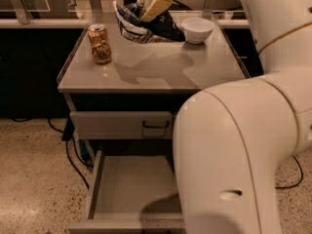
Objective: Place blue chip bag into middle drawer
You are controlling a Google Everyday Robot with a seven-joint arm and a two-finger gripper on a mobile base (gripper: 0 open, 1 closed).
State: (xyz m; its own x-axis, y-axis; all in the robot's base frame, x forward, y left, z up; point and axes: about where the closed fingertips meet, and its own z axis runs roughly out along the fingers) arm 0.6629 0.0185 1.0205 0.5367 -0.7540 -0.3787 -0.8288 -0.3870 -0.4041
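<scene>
The blue chip bag (167, 28), dark navy with white print, hangs crumpled above the back of the grey cabinet top (97, 76), casting a shadow on it. My gripper (148, 6) comes down from the top edge and is shut on the bag's upper part. The middle drawer (127, 184) is pulled open at the bottom of the view, a shallow grey tray with nothing in it; my arm's big white link (234, 155) covers its right part.
A tan drink can (99, 43) stands at the left of the cabinet top. A white bowl (197, 29) sits at the back right, next to the bag. The upper drawer front (112, 125) with a black handle is closed. Cables lie on the speckled floor (34, 179).
</scene>
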